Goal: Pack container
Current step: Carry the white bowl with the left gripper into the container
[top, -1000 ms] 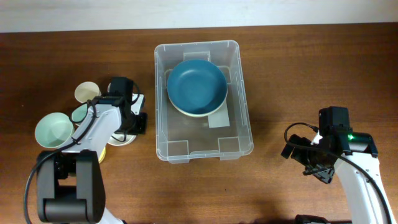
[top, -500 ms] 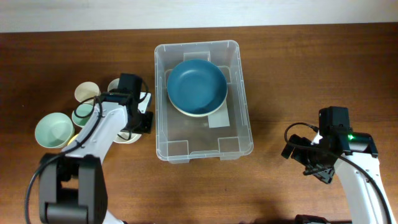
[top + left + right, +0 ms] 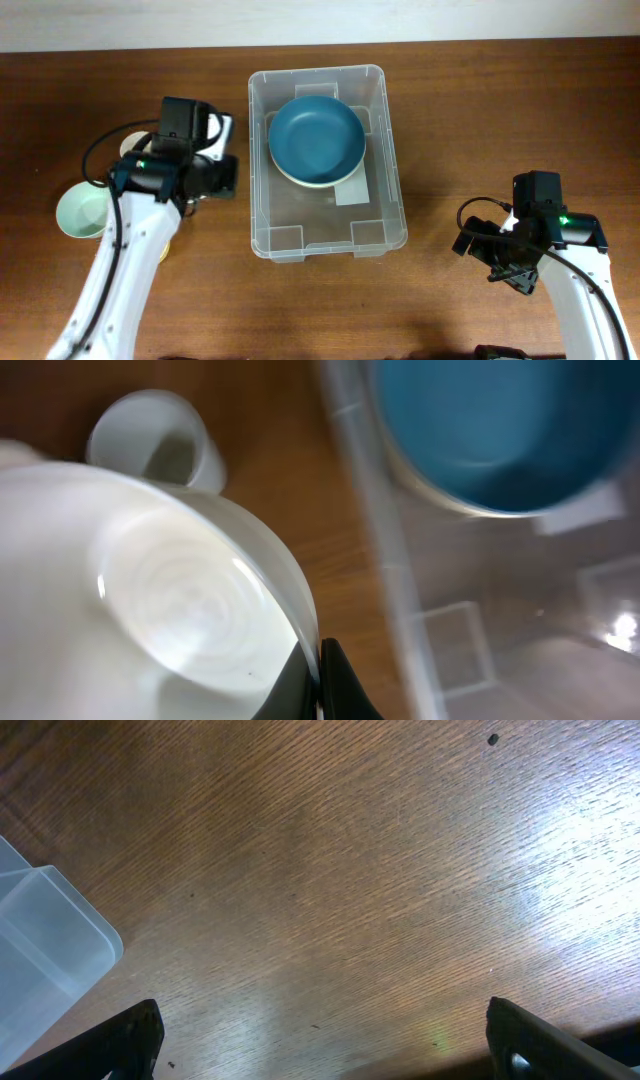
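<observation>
The left claw [image 3: 318,672] is pinched shut on the rim of a glossy white round bowl [image 3: 170,610]. It is just beside the left wall of the large clear rectangular plastic container [image 3: 420,630] on the brown wooden bench [image 3: 285,480]. Farther on, a blue round bowl [image 3: 500,430] lies in the container's far half. The right claw [image 3: 330,1050] gapes wide and holds nothing. It is well apart from the container, whose corner is off to its left.

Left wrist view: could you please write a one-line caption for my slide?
Left gripper pinches the rim of a white bowl beside the container, which holds a blue bowl; a cup stands nearby.
</observation>
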Robot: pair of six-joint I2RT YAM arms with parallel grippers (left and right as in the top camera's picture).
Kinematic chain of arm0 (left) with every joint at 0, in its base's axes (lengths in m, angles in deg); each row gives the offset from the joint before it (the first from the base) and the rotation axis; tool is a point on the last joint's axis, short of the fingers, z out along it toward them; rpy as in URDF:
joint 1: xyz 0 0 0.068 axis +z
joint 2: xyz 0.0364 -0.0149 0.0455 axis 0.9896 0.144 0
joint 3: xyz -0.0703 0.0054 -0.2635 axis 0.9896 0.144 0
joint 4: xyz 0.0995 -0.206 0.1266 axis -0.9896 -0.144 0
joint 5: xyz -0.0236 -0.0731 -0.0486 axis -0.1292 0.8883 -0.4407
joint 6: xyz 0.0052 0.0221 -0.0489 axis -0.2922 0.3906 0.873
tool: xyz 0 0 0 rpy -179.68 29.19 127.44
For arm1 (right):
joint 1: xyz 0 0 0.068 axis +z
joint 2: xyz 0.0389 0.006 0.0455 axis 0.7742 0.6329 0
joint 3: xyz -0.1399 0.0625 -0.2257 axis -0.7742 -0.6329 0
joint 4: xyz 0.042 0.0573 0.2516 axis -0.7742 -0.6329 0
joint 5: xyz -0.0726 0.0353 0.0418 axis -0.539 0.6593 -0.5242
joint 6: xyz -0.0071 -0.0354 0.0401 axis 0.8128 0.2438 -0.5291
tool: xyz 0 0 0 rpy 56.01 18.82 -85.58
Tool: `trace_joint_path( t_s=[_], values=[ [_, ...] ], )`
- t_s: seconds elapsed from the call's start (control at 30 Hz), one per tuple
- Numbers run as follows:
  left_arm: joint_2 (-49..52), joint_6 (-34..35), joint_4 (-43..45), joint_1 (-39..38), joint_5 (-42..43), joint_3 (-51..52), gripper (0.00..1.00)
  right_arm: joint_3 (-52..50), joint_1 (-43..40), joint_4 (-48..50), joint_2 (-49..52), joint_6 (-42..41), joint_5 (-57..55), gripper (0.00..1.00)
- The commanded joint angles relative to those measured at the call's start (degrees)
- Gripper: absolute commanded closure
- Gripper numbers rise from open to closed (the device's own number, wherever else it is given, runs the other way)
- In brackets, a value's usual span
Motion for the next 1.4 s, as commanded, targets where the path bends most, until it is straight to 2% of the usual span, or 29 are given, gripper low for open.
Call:
trace_joint_path(
  t_s=[0.0, 0.17, 0.37, 0.57, 0.8, 0.9, 0.93, 0.97, 1.0, 1.03, 1.1, 1.2, 1.37],
  values=[
    [-2.29, 0.57, 0.15, -7.85, 1.16, -2.97, 1.00, -0.20, 0.46, 0.35, -0.02, 0.17, -1.16, 0.01],
    [-0.94, 0.52, 3.76, -20.33, 1.18, -3.34, 1.00, -0.20, 0.24, 0.87, -0.02, -0.33, -2.73, 0.01],
    [5.01, 0.37, 7.78, -28.92, 3.17, -3.34, 1.00, -0.20, 0.13, 1.44, -0.02, -1.57, -4.79, 0.01],
    [13.27, 0.33, 11.78, -33.57, 9.16, -3.34, 1.00, -0.20, 0.15, 1.40, -0.02, -1.57, -4.79, 0.01],
    [17.81, 0.35, 12.13, -36.70, 9.31, -3.34, 1.00, -0.20, 0.13, 1.40, -0.02, -1.57, -4.79, 0.01],
    [18.05, 0.33, 11.85, -36.72, 8.98, -3.34, 0.96, -0.20, 0.15, 1.36, -0.02, -1.55, -4.79, 0.01],
    [18.01, 0.33, 11.87, -36.57, 8.09, -3.34, 0.90, -0.20, 0.15, 1.31, -0.02, -1.55, -4.79, 0.01],
    [17.88, 0.33, 11.85, -36.44, 6.86, -3.45, 0.73, -0.20, 0.15, 1.22, -0.02, -1.55, -4.79, 0.01],
    [17.62, 0.35, 11.74, -36.02, 5.14, -3.82, 0.47, -0.20, 0.15, 1.16, -0.02, -1.53, -4.79, 0.01],
    [17.33, 0.33, 11.63, -35.63, 4.96, -4.33, 0.41, -0.20, 0.15, 1.14, -0.02, -1.53, -4.79, 0.01],
    [16.50, 0.31, 11.19, -34.47, 4.94, -5.75, 0.32, -0.20, 0.15, 1.14, -0.02, -1.53, -4.79, 0.02],
    [14.23, 0.31, 7.43, -31.67, 1.99, -9.27, 0.30, -0.20, 0.15, 1.14, -0.02, -1.53, -4.79, 0.01],
    [6.58, 2.23, -5.49, -23.08, -8.72, -16.57, 0.23, -0.20, 0.13, 1.18, -0.02, -1.20, -4.81, 0.01]
  ],
)
